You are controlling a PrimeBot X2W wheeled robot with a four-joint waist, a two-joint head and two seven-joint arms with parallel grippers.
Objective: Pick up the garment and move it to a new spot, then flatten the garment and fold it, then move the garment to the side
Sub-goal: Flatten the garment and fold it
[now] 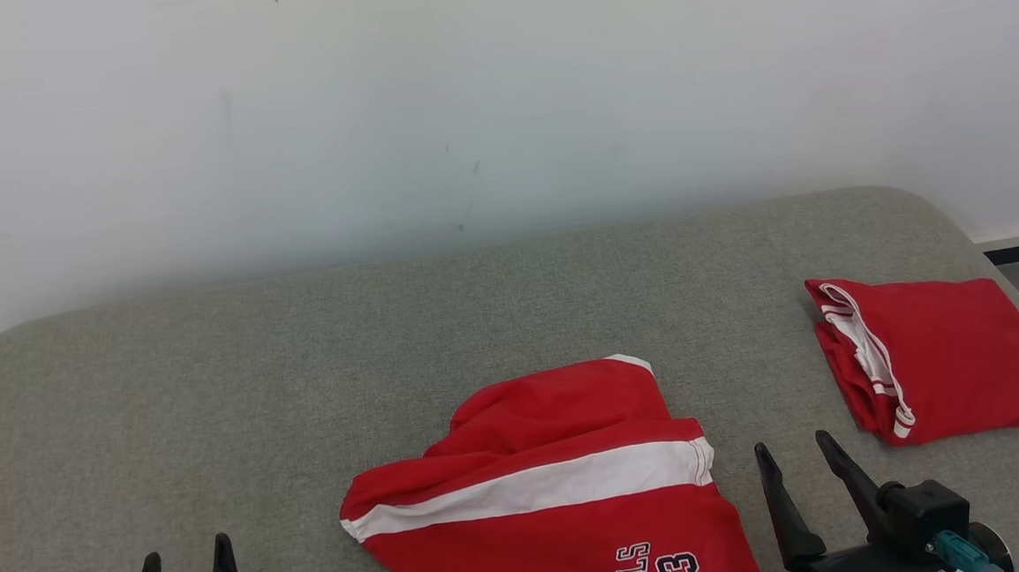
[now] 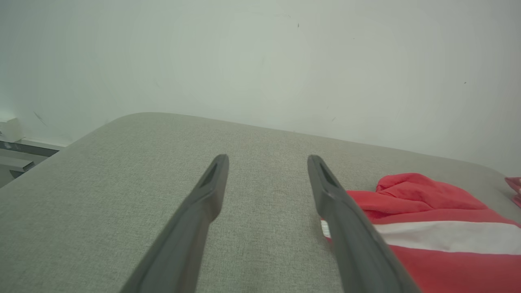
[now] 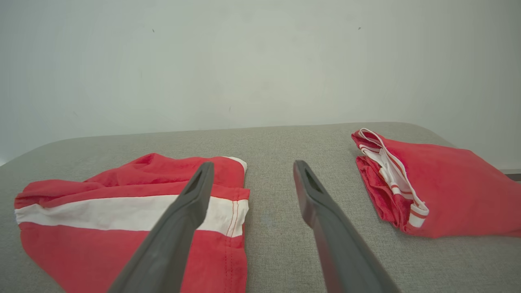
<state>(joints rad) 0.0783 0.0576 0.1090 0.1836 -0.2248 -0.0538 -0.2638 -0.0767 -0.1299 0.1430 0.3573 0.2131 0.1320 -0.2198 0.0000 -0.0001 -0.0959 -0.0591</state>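
Garment point(image 1: 544, 487) count: one loose red piece is seen, lying rumpled at the near middle of the padded surface point(image 1: 215, 384), between the two grippers.
Folded bundle point(image 1: 956, 351) count: one is seen at the far right, well apart from the garment.
Gripper count: two are counted. The left gripper point(image 1: 187, 548) and the right gripper point(image 1: 791, 441) are each held with fingers spread wide and nothing between them.
Cut off: the garment's near edge and the bundle's right side are cropped in the head view. Dark lettering with the digits 23 is only partly shown.
Fingertips: none touches the surface.
Materials and shapes: the garment is soft creased cloth, crossed by one broad white band. White striped trim is shown along the bundle's edge. The surface is covered in coarse grey weave, with rounded corners. The fingers are dark, matte, long and tapered.
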